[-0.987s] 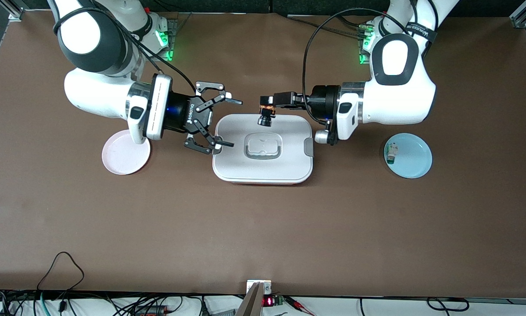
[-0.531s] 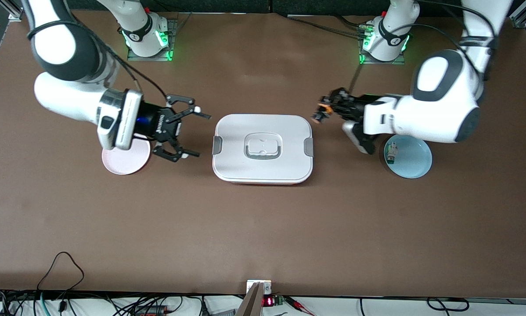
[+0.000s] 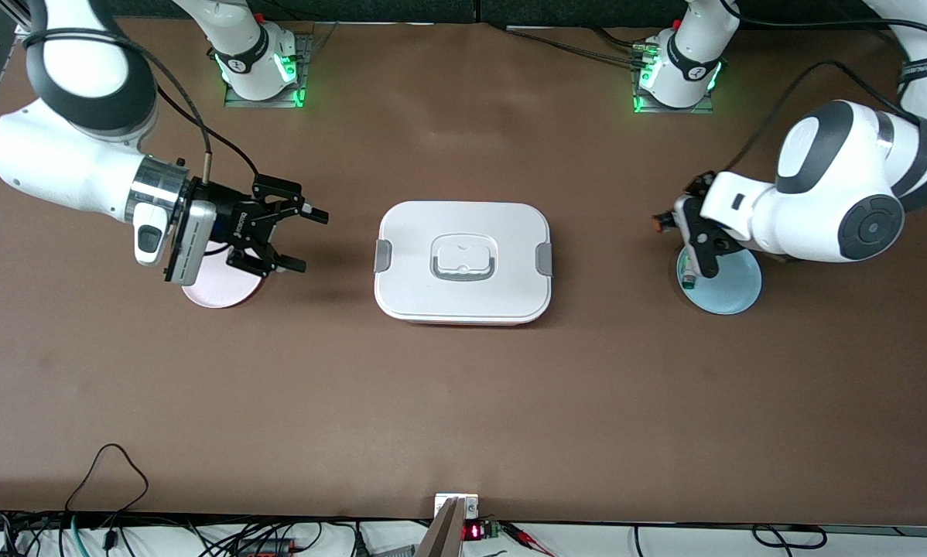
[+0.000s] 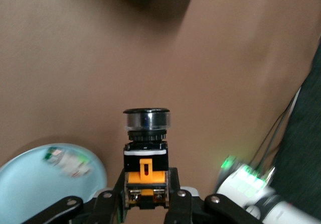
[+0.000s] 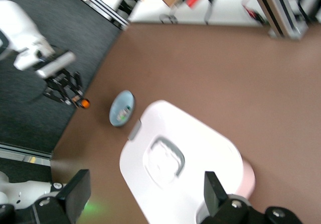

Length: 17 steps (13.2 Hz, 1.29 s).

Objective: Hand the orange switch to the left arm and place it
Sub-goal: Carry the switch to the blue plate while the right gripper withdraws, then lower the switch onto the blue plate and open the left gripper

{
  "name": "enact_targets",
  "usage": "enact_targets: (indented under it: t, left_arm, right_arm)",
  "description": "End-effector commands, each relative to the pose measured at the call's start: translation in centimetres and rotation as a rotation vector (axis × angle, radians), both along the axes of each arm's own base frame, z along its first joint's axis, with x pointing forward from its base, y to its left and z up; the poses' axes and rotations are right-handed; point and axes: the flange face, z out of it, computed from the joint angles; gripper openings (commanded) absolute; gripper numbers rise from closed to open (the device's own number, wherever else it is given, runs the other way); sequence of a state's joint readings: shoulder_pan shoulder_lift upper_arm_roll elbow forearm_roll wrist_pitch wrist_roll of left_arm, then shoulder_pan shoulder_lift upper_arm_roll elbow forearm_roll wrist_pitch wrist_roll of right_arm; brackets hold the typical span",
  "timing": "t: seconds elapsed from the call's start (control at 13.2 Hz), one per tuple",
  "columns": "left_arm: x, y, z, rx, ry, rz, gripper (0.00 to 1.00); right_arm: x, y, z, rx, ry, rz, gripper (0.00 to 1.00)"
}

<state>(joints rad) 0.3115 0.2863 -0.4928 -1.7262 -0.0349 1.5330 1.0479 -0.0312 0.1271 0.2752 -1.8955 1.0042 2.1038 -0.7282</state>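
Brown table (image 3: 463, 387); upright orange switch (image 4: 146, 153) in left tool (image 4: 145, 204).

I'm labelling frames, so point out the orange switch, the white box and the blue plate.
orange switch (image 4: 145, 170), left wrist view, orange body.
box (image 3: 463, 298), front view, bare lid.
blue plate (image 3: 730, 298), front view, bare surface.

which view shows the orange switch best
The left wrist view: the orange switch fills the centre, clamped in the left gripper. The front view shows only an orange speck beside the blue plate. The right wrist view shows a distant orange dot.
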Motion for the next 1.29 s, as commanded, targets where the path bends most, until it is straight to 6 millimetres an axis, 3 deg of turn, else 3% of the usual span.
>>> enact_targets:
  t: [0.0,0.23,0.38,0.68,0.91,0.99,1.21]
  left_arm:
    - [0.8,4.1,-0.4,0.001,-0.055,-0.175,0.00]
    - [1.7,7.7,-4.0,-0.026,-0.100,-0.391,0.00]
    - [1.4,11.0,-7.0,-0.034,-0.167,-0.398,0.00]
    - [1.3,14.3,-10.8,-0.027,-0.246,-0.430,0.00]
    - [1.4,15.2,-13.3,-0.016,-0.291,-0.449,0.00]
    - [1.0,16.3,-14.5,-0.021,-0.303,-0.430,0.00]
    - [-0.3,16.7,-16.9,-0.032,-0.349,-0.411,0.00]
  right_arm:
    - [-1.4,-0.5,0.2,-0.185,0.175,-0.046,1.00]
    - [-2.5,-2.1,1.2,-0.443,0.318,-0.090,1.00]
    - [-3.1,-3.6,2.4,-0.599,0.374,-0.129,1.00]
    - [-3.2,-6.3,4.9,-0.836,0.373,-0.130,1.00]
    - [-2.5,-8.4,7.8,-0.853,0.356,-0.168,1.00]
    - [-2.4,-9.5,8.4,-0.885,0.346,-0.178,1.00]
    - [-1.8,-10.9,9.7,-1.016,0.275,-0.204,1.00]
